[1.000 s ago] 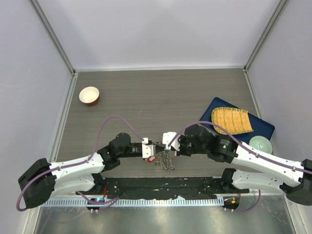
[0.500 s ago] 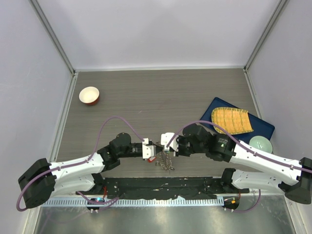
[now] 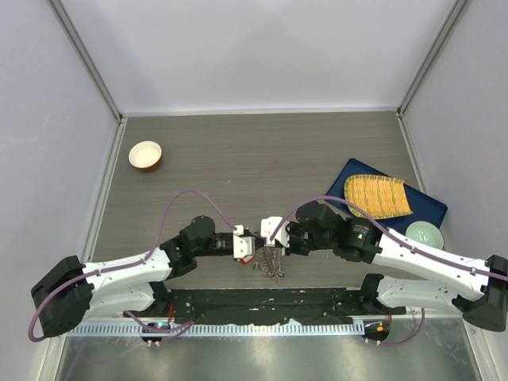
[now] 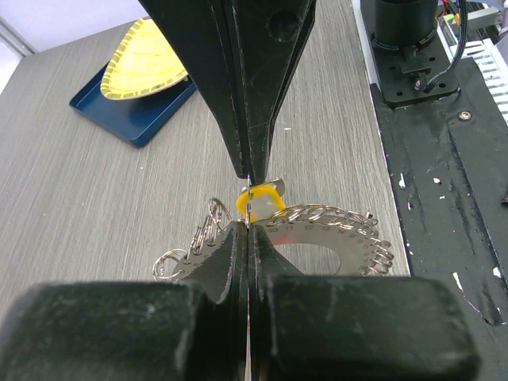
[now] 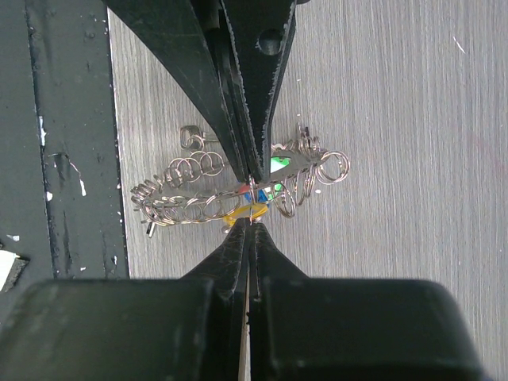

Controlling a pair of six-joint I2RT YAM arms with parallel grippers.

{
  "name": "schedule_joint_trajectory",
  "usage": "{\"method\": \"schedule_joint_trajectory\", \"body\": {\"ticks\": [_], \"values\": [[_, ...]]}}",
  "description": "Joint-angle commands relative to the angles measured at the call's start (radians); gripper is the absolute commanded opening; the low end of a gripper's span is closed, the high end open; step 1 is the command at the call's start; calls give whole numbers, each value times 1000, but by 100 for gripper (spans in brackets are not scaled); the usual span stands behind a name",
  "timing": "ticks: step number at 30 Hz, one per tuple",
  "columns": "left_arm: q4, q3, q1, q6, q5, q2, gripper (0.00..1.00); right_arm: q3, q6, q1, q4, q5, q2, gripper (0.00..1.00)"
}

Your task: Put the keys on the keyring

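Your counter (image 3: 262, 151) carries a blue tray (image 3: 432, 213) at 3 o'clock with a yellow mat (image 3: 379, 196) lying on it. A pale green bowl (image 3: 423, 235) sits just beside the tray at 4 o'clock, and a red-and-white bowl (image 3: 145, 155) stands well apart at 10 o'clock. Both arms reach in toward 6 o'clock, close to the black base strip, and meet tip to tip there. The keyring (image 4: 317, 238) is at that same spot, a grey toothed plate with wire loops bunched around its rim. Your left pincer (image 4: 248, 230) is clenched, its tips at the ring's near rim. Your right pincer (image 5: 252, 226) is clenched as well and faces it from 12 o'clock in the left wrist view. The keys (image 5: 255, 194) cluster between the two tips. A yellow-tagged one (image 4: 262, 202) stands just past your left tips, and red, blue and green tags show from the right wrist. You cannot tell from these views exactly which piece either pincer pinches.
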Motion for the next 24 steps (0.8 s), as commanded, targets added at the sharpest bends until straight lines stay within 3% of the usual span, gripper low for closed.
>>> {"method": "schedule_joint_trajectory", "body": {"ticks": [1,24], "values": [[59,34,-5,-9,15,-5,0,27,-3,5,26,0,-1,1],[69,31,-5,-19,25,-13,0,20,0,6,38,9,10,1]]}}
